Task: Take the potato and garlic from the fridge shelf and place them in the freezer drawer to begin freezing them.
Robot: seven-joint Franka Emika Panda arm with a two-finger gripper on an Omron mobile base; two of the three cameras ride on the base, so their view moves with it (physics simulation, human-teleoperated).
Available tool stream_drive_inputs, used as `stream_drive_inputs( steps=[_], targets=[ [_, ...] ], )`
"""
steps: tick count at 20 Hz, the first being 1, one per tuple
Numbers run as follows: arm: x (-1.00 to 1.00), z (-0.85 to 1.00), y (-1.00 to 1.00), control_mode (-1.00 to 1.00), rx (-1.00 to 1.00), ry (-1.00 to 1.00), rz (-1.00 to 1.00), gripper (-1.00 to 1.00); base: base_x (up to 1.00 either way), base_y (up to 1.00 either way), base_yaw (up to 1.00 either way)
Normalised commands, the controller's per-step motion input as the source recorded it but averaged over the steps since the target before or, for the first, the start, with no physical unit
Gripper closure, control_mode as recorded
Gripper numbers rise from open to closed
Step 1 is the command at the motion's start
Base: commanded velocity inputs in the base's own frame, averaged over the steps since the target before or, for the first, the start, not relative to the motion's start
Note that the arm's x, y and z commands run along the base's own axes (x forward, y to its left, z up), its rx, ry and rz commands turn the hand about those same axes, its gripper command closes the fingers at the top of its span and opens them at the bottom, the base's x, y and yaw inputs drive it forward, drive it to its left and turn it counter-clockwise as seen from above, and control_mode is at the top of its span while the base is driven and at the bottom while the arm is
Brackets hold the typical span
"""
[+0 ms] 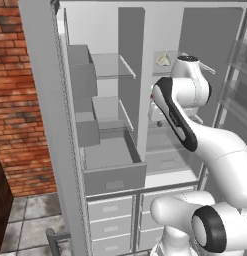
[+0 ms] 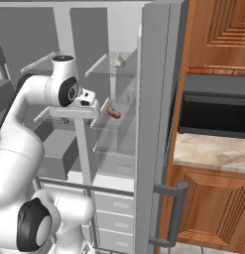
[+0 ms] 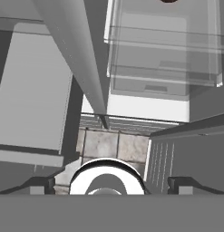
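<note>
Looking from the left base view, the garlic sits on an upper glass fridge shelf, and the freezer drawer stands pulled out below. In the right base view, the potato lies on the glass shelf beneath the garlic. In the hand view, the jaws stand wide and empty, fingertips far apart

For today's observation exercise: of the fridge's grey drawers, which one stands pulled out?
The freezer drawer, lower left compartment: wide grey box with recessed front panel, pulled forward; the small white drawers below sit flush.
</note>
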Motion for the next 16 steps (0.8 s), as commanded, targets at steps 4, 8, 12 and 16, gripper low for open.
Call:
stream_drive_inputs(
  steps=[4,8,12,16],
  targets=[
    [0.0,0.0,0.0,1.0,0.0,0.0,0.0,-1.0,0.0,-0.38,0.0],
    [0.0,0.0,0.0,1.0,0.0,0.0,0.0,-1.0,0.0,-0.47,0.0],
    [0.0,0.0,0.0,1.0,0.0,0.0,0.0,-1.0,0.02,-0.5,0.0],
    [0.0,0.0,0.0,1.0,0.0,0.0,0.0,-1.0,0.21,-0.34,0.0]
  ],
)
